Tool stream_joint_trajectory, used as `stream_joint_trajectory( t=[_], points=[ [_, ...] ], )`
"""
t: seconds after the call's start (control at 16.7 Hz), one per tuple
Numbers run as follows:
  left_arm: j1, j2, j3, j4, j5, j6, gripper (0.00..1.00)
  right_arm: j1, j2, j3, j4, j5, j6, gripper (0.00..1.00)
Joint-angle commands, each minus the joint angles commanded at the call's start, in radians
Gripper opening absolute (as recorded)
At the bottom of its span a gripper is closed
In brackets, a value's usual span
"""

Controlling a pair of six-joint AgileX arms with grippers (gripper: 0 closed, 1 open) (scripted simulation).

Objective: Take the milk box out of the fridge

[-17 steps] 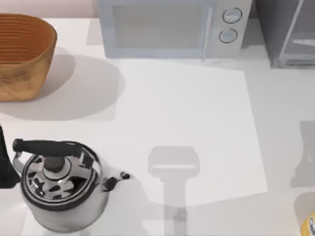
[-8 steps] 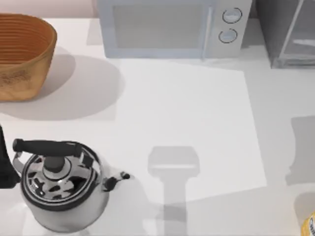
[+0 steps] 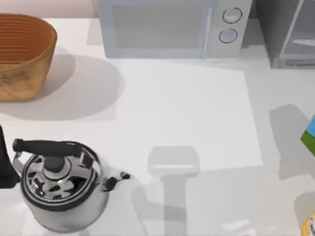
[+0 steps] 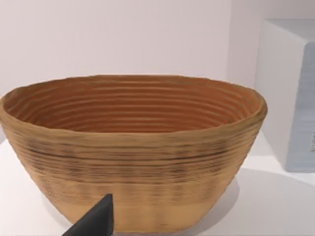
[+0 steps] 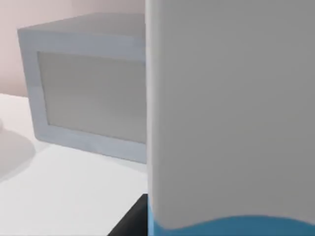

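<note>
A simulated kitchen table, seen left to right from the microwave (image 3: pixel 170 29) that stands at its back edge. Far left of the microwave sits a wicker basket (image 3: pixel 22 54); the left wrist view looks straight at it, a dark fingertip of the left hand (image 4: pixel 93 223) poking into that picture, too little to say whether the hand is open or closed. That arm appears parked at the table's (image 3: pixel 177 113) left edge, beside a steel kettle (image 3: pixel 61 189) well in front of the microwave. Right of the microwave stands the fridge (image 3: pixel 290 32), dark-sided with a pale door panel. In front of the fridge, at the top view's right edge, a blue-and-green corner of the milk box (image 3: pixel 310 135) pokes into sight, casting a shadow on the table. The right wrist view has the carton's pale wall and blue band pressed close to the lens, the microwave behind it, which suggests the right arm is carrying it; the right hand's grip cannot be told. A yellow-labelled item (image 3: pixel 310 226) sits at the near right corner. The box looks already clear of the fridge; the next move likely calls for lowering it upright onto open table, away from that item.
</note>
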Motion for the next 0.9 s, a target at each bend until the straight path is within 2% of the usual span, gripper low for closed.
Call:
stream_joint_trajectory(
  t=[0.24,0.48,0.66,0.9],
  points=[
    [0.0,0.0,0.0,0.0,0.0,0.0,1.0,-0.04,0.358,0.003,0.324,-0.199,0.012,0.0],
    [0.0,0.0,0.0,0.0,0.0,0.0,1.0,-0.069,0.59,0.019,0.568,-0.353,0.012,0.0],
    [0.0,0.0,0.0,0.0,0.0,0.0,1.0,-0.081,0.683,0.032,0.669,-0.417,0.006,0.0],
    [0.0,0.0,0.0,0.0,0.0,0.0,1.0,-0.083,0.7,0.034,0.685,-0.427,0.005,0.0]
  ],
)
